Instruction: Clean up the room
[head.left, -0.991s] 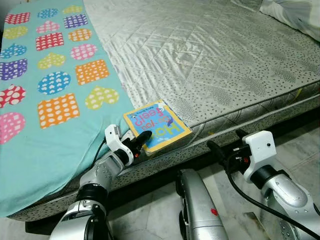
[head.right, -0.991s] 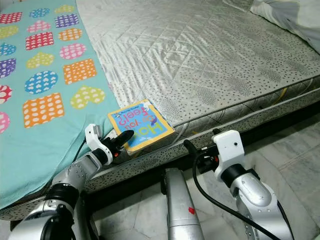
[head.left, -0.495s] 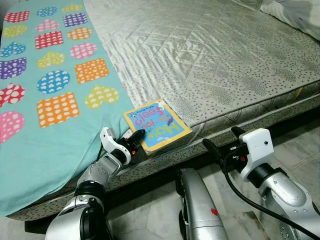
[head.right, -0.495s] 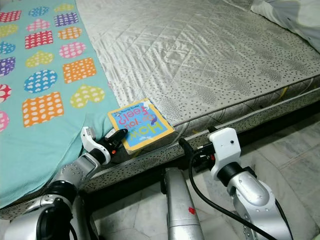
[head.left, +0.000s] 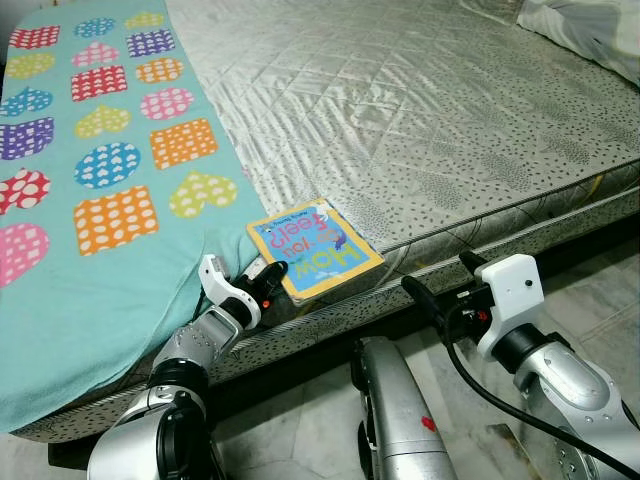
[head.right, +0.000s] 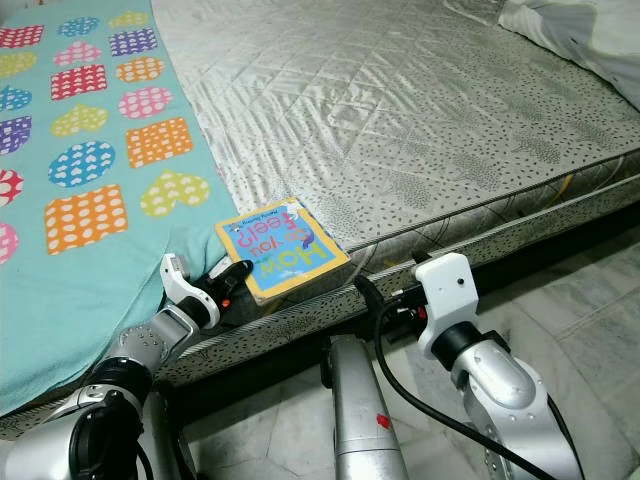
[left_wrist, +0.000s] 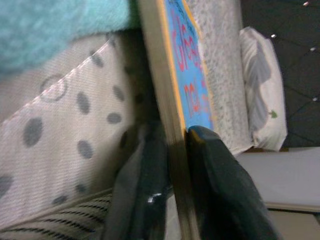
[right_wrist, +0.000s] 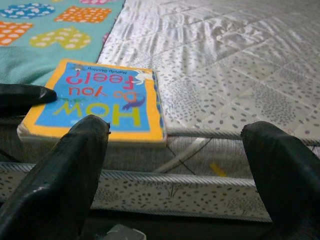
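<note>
A glossy cardboard book (head.left: 313, 250) lies on a satiny quilted mattress (head.left: 420, 110) beside a fleecy blanket (head.left: 100, 180).

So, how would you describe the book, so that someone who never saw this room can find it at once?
Look at the large silver quilted mattress, then along its near edge, just right of the turquoise blanket with coloured hearts. There lies a small, thick board book, blue cover with a yellow border, titled "How do you feel?". The left gripper has its jaws on its corner.

"How do you feel?" on book (right_wrist: 95, 107) cover; author line seemingly "Mandy Stanley".
</note>
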